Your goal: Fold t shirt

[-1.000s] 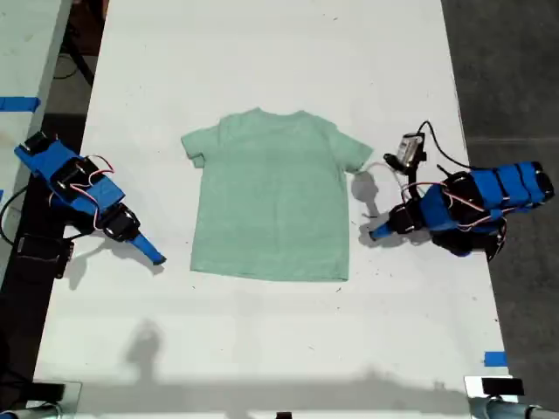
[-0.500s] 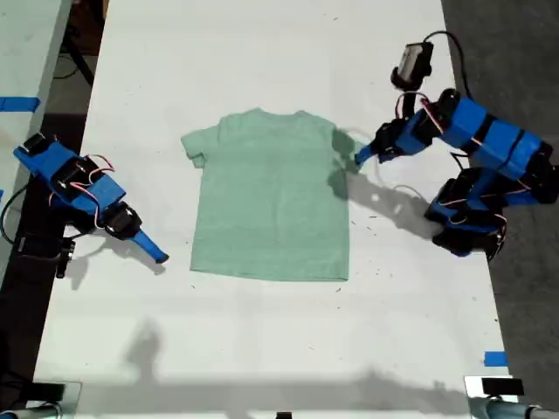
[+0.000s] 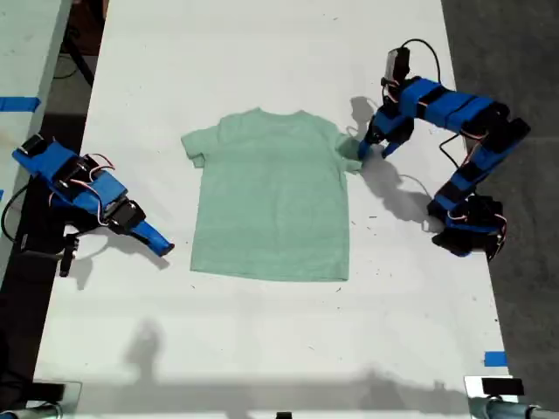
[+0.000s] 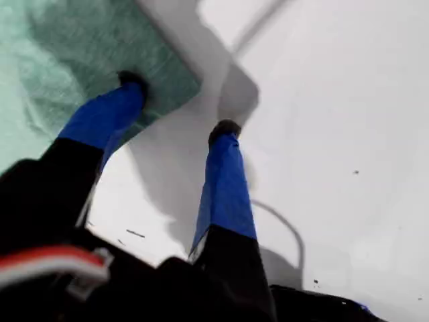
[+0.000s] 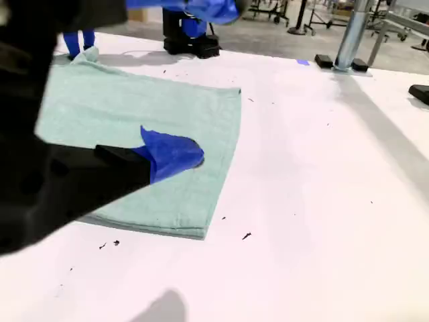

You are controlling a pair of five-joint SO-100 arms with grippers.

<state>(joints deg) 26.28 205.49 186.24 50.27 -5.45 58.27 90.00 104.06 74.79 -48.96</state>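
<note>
The pale mint t shirt [image 3: 271, 196] lies flat on the white table [image 3: 262, 52], neck toward the far edge. My first gripper [image 3: 374, 150] is open at the sleeve on the exterior view's right. In the first wrist view one fingertip [image 4: 132, 80] rests on the sleeve of the t shirt [image 4: 80, 40] and the other fingertip [image 4: 224, 127] is over bare table, so my first gripper [image 4: 178, 104] straddles the sleeve's edge. My second gripper [image 3: 157, 244] is raised above the table to the exterior view's left of the shirt, open and empty. Its blue tip [image 5: 174, 151] points toward the t shirt [image 5: 134, 107].
The table's edges run close behind both arm bases. A blue tape mark [image 3: 494, 359] sits near the front corner at the exterior view's right. Another table with blue tape [image 3: 17, 103] stands at the exterior view's left. Metal stand poles [image 5: 352, 33] rise at the near corners.
My first arm rose from beside the shirt's side, swung toward the far edge and came down open at the sleeve. My second arm shifted only slightly.
</note>
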